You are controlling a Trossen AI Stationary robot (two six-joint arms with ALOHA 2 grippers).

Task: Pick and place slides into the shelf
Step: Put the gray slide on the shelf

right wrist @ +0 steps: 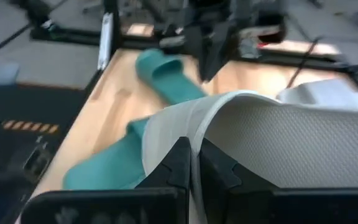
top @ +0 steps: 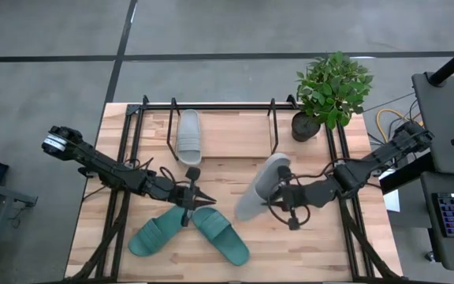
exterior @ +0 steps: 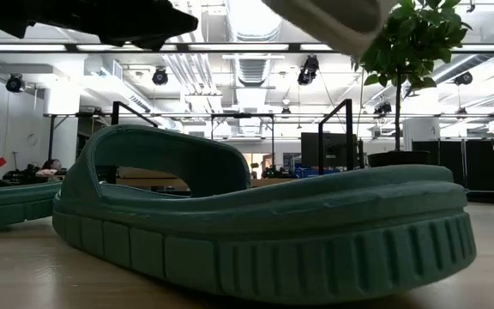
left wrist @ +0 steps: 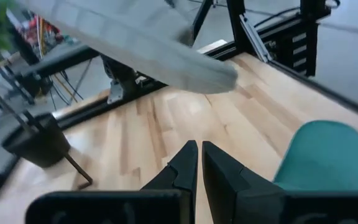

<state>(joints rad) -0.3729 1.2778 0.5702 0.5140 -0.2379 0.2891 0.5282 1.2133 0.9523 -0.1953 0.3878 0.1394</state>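
Right now the right gripper [top: 284, 192] has its fingers [right wrist: 178, 163] pinched shut on the thin edge of a light grey slide [top: 260, 188], which it holds tilted off the bench [top: 235, 154]; in the right wrist view the slide's textured grey surface [right wrist: 291, 140] fills the space just ahead of and beside the fingers. Beyond those fingers, across the bench, lie the two teal green slides: one [right wrist: 166, 73] farther off by the other arm, the other [right wrist: 107, 165] nearer and below the held slide. The left gripper [top: 187, 196] hovers high above the far end of the teal pair, its fingers [left wrist: 182, 168] closed together with nothing between them. The left teal slide [top: 157, 234] and the right teal slide [top: 221, 235] rest flat on the bench below those fingers, angled apart like an open V; in the low view the nearer one [exterior: 264, 223] fills the foreground, and the held grey slide [exterior: 328, 15] shows at the top edge, clear of the bench. Farther from both pairs of fingers, the second light grey slide [top: 188, 136] lies on the shelf [top: 221, 106], between its black upright loops at the bench's far side. A potted plant [top: 329, 91] stands at the far corner beyond the right gripper.
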